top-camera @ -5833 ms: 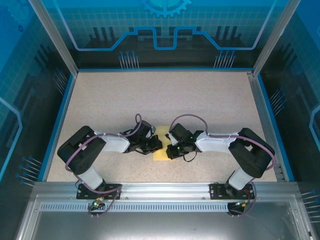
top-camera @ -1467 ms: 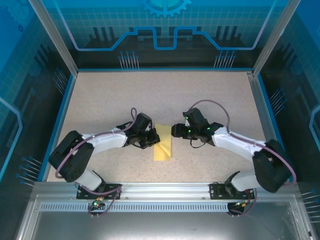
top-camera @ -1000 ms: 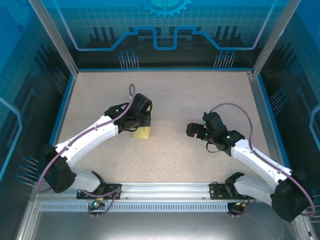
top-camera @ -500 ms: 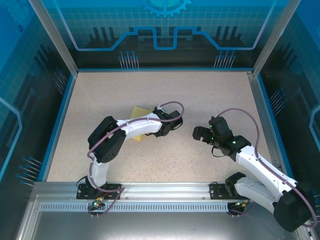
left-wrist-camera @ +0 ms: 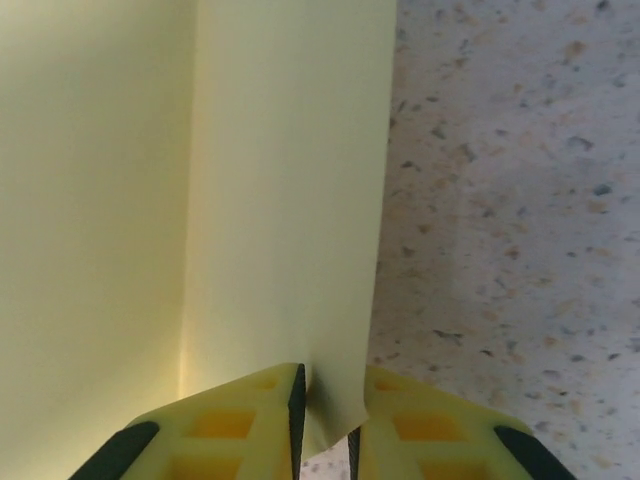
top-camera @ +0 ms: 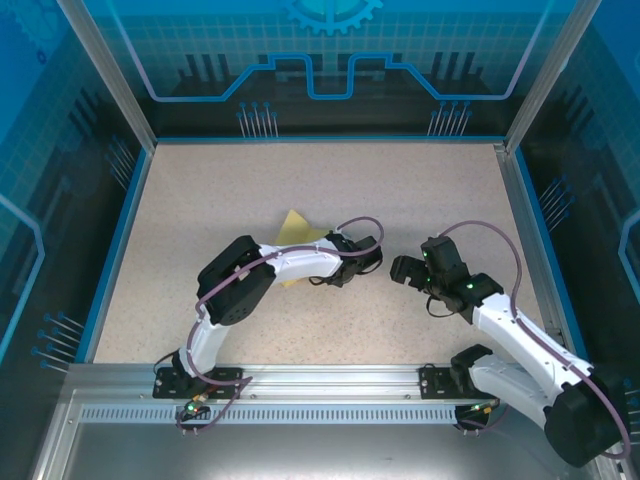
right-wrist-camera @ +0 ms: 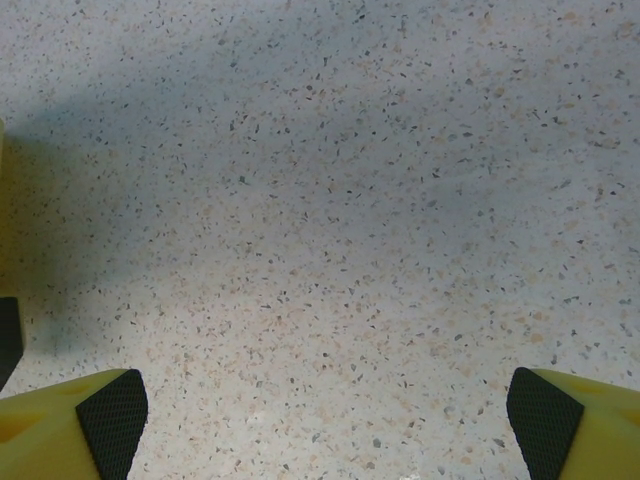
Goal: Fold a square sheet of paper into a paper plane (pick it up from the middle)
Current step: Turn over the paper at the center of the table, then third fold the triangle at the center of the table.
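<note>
In the overhead view the left arm (top-camera: 250, 278) is seen bent across the lower middle of the frame, its forearm stretched rightward over the speckled bench (top-camera: 330, 180). The square sheet of paper (top-camera: 294, 226) is seen just above that forearm, left of centre. One pale-yellow corner points up the frame and a small sliver shows below the arm. In the left wrist view the sheet is spread over the left and centre of the frame, marked by one straight vertical crease. Its lower edge is seen at the left tool (left-wrist-camera: 325, 430), whose yellow fingers (left-wrist-camera: 240, 425) are slightly open around the paper at the bottom of the frame. The bench is seen along the right side of that frame. Right of centre in the overhead view, the right tool (top-camera: 402, 268) is held near the left arm's wrist and apart from the paper. In the right wrist view its fingers (right-wrist-camera: 110, 410) are seen at the two lower corners, spread wide open, with the speckled bench beyond them.
</note>
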Robot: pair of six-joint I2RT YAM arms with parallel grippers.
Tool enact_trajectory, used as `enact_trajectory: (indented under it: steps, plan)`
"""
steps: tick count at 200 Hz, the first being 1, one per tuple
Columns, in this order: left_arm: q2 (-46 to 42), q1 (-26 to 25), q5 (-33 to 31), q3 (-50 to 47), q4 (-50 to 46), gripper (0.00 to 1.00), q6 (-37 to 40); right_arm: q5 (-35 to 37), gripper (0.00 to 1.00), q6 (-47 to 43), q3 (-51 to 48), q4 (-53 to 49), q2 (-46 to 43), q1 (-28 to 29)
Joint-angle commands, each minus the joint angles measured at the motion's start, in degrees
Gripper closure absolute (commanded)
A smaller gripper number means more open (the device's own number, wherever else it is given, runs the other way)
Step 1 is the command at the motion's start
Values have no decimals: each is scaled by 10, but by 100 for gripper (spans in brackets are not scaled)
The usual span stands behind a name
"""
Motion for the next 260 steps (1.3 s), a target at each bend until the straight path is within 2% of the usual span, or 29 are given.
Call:
enact_trajectory:
  steps: [1,31,62,85,106,121,146,176,205,241,260]
  plan:
    - [9,-1,42,2,20,75,-14,-4,3,9,-2,-4,3,-13]
    - [-23,-1,88,3,28,67,-14,-6,3,10,3,-10,3,-15]
    - [-140,-1,190,-22,69,54,-10,-12,3,10,2,-5,2,-20]
    - [-227,7,257,-56,102,45,-15,-45,3,-3,-3,24,11,-21]
    - [-303,38,310,-116,139,42,-41,-102,4,-10,-5,66,27,-20]
    - [-362,80,359,-178,180,39,-64,-149,5,-3,0,104,51,-9]
    - [-427,161,415,-272,238,31,-88,-154,5,20,35,135,123,55]
    - [-431,234,437,-322,253,38,-104,-145,12,45,115,155,252,146]
    - [-444,297,430,-364,248,41,-127,-101,22,46,251,123,381,221]
    - [-483,343,427,-407,228,36,-131,-74,27,43,396,84,524,252]
    - [-497,357,430,-427,219,34,-132,-91,28,34,456,65,589,252]
